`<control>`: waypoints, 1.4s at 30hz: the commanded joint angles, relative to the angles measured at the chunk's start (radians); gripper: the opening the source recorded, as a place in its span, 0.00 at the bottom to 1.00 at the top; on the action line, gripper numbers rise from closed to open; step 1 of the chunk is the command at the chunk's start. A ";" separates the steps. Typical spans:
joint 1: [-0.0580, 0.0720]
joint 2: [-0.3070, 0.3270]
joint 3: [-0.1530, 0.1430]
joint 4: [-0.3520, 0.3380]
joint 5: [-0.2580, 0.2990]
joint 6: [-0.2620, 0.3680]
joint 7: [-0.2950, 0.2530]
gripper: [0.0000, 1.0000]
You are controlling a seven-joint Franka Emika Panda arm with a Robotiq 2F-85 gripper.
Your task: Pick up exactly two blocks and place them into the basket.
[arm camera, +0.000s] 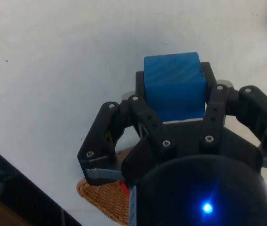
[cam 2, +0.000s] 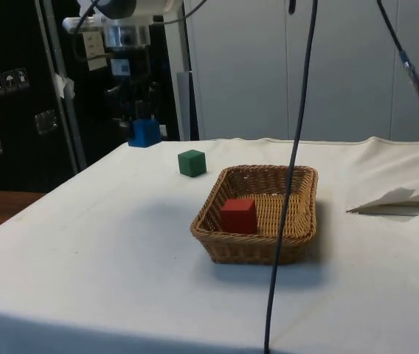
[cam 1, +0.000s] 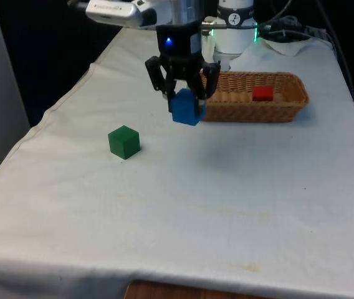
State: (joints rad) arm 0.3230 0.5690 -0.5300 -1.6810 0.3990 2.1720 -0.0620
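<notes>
Evidently the blue block (cam 1: 186, 107) was clamped between the fingers of the gripper (cam 1: 182, 93), lifted well clear of the cloth, beside the near wall of the basket (cam 1: 289, 99) at its end toward the front view's left. Rigid, light and flat-sided, it looked easy to hold by two opposite faces, and the fingers pressed on exactly those; its surface seemed faintly ridged in the wrist view, so slipping seemed unlikely, though I could not be sure how deep the grip sat. A red block (cam 1: 263, 93) already lay inside the basket, which stood toward the table's far end. The green block (cam 1: 124, 141) sat alone on the table (cam 1: 183, 205), nearer the edge at the front view's left, well apart from both
</notes>
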 commanded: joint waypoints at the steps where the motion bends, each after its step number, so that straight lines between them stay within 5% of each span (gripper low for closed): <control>1: 0.003 -0.014 0.002 -0.017 0.009 0.022 -0.008 0.01; 16: 0.014 -0.145 -0.004 -0.125 -0.029 0.058 -0.034 0.01; 18: 0.006 -0.141 0.002 -0.118 -0.026 0.045 -0.036 0.01; 19: 0.014 -0.164 -0.004 -0.139 -0.040 0.058 -0.035 0.01; 42: 0.012 -0.388 0.004 -0.294 -0.170 0.057 -0.044 0.01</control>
State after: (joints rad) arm 0.3310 0.1930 -0.5240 -1.9600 0.2400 2.2170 -0.1080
